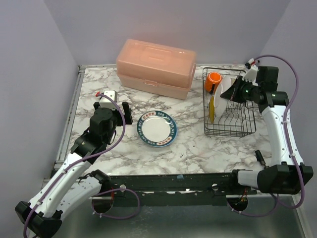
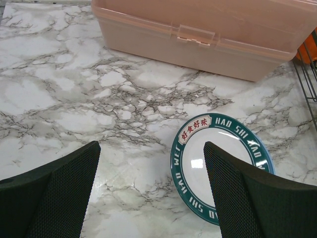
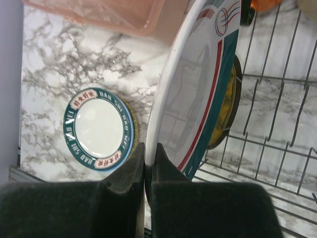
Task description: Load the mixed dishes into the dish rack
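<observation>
Pinching with the right gripper (image 3: 147, 166), pressed onto the thin rim of the white plate (image 3: 188, 99) upright just above the jaws in the dish rack (image 1: 230, 133): likely stiff, slick, chippable, best held by the edge; spread wide at the left gripper (image 2: 151, 148), teal-rimmed plate (image 2: 195, 166) flat just ahead.

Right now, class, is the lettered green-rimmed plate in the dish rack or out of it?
Out. The lettered plate lies flat on the marble table, left of the dish rack.

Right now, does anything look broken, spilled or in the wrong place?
Nothing looks broken or spilled. One teal-rimmed plate lies flat on the marble table, outside the dish rack. The right pincer holds a white plate on edge at the rack.
</observation>
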Available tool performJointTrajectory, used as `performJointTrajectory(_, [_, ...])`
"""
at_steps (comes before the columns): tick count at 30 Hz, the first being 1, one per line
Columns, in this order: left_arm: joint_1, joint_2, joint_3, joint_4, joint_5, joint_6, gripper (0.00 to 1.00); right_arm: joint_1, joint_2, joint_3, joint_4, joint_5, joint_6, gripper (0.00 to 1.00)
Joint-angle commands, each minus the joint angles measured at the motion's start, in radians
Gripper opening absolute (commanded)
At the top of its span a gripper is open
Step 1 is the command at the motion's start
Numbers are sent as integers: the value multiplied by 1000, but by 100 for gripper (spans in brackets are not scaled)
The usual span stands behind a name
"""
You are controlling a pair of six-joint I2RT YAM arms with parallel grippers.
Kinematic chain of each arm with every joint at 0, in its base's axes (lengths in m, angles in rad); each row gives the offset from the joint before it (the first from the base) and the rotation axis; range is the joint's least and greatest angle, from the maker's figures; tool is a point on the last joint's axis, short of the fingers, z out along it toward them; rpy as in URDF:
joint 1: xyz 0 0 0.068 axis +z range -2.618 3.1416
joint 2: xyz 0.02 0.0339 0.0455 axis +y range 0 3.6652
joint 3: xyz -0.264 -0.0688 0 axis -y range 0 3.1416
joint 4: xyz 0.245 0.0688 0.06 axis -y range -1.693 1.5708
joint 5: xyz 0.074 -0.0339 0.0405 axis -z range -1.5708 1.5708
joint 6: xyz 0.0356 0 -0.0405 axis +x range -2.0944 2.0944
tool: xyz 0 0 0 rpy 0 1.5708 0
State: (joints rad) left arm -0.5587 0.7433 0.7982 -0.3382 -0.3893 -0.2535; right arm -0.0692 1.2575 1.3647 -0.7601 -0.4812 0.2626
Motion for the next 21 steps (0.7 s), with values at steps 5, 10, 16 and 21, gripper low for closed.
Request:
performJointTrajectory(5, [-7, 5, 20, -5, 22, 5, 85, 0, 0, 33, -91, 31, -85, 0])
performJointTrajectory(10, [-7, 10, 20, -6, 22, 5, 85, 0, 1, 31, -85, 21, -81, 0])
performJointTrajectory(16, [-7, 15, 19, -6, 22, 4, 85, 0, 19, 19, -91, 64, -86, 0])
performJointTrajectory(21, [-7, 25, 24, -8, 29, 3, 85, 0, 41, 10, -97, 106, -87, 5])
